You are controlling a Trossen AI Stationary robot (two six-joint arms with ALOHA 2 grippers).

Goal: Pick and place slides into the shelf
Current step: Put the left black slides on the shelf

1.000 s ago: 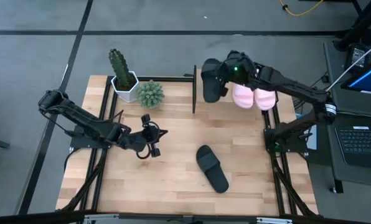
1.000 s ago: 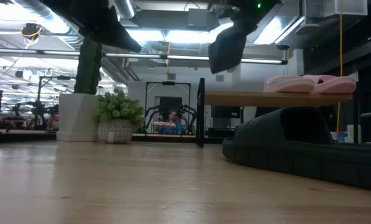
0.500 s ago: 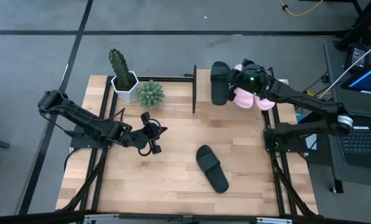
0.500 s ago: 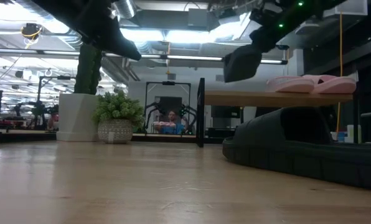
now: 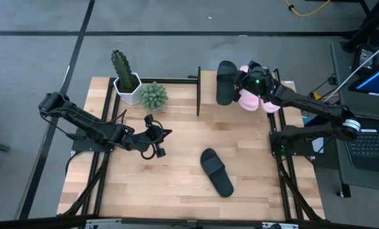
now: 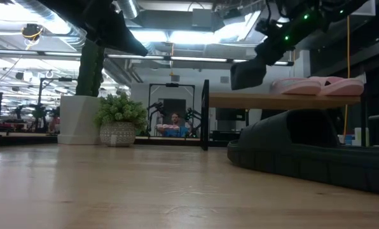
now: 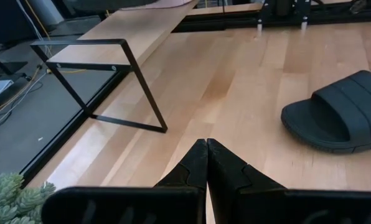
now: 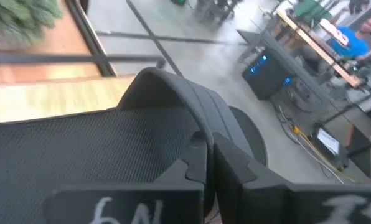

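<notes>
My right gripper is over the shelf at the table's far right and is shut on a black slide. In the low view this slide hangs just above the left half of the shelf board. Two pink slides lie sole-down on the board's right half. The second black slide lies sole-down on the table, right of centre. My left gripper hovers over the table's left half, shut and holding nothing. My right gripper pinches the black slide between its two fingers at the edge of the wide strap, near the slide's side. The fingers come from the table's right, slanting down. The slide is lifted and hangs below the gripper over the shelf board, its footbed facing the wrist camera.
A tall cactus in a white pot and a small round succulent stand at the far left of the table, left of the shelf's black end frame. A laptop sits beyond the right edge. Bare wood lies near the front.
My right gripper has carried the black slide toward the table's right and down, from beside the shelf's left end to just above the board next to the pink slides. The slide has tipped from hanging steeply to lying flatter. The left arm has kept still.
</notes>
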